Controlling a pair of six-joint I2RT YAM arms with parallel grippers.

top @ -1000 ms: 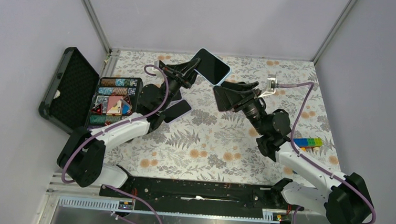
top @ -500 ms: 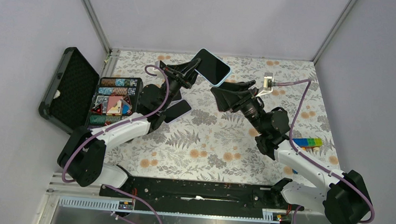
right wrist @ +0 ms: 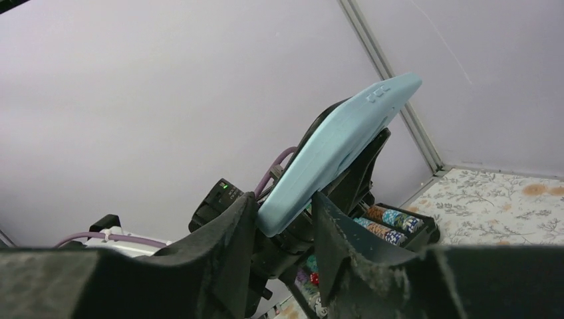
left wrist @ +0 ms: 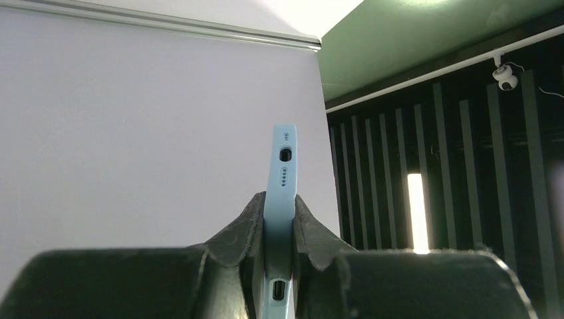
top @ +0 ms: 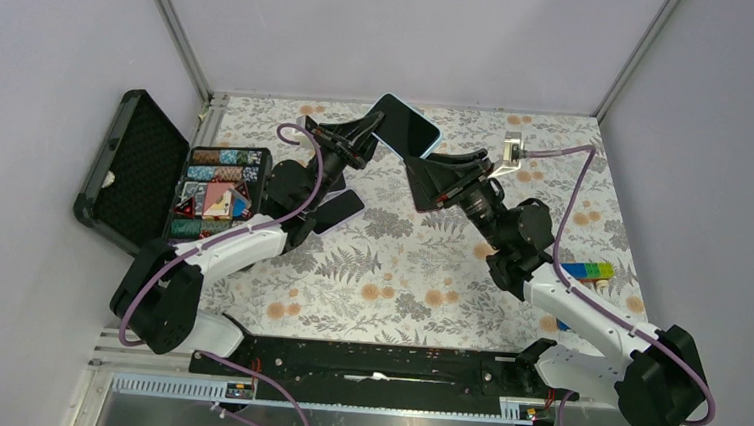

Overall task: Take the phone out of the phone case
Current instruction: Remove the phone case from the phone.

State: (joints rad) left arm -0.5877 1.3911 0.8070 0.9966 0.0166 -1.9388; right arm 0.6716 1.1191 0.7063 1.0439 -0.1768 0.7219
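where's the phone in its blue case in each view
top external: cased phone top centre, held off the table
left wrist: cased phone edge-on at centre, between own fingers
right wrist: cased phone blue back at centre, lower end between the fingers
shared landmark: left gripper clamping it

Two arms carry one gripper each, the left gripper (left wrist: 279,203) and the right gripper (right wrist: 284,199). At twelve o'clock is one phone (top: 406,127) in one pale-blue phone case (right wrist: 332,146), and two dark phone-like slabs lie toward nine o'clock. One open black box (top: 135,171) sits farther out at nine o'clock, its chips too small to count, and one row of coloured blocks (top: 586,271) at three o'clock.
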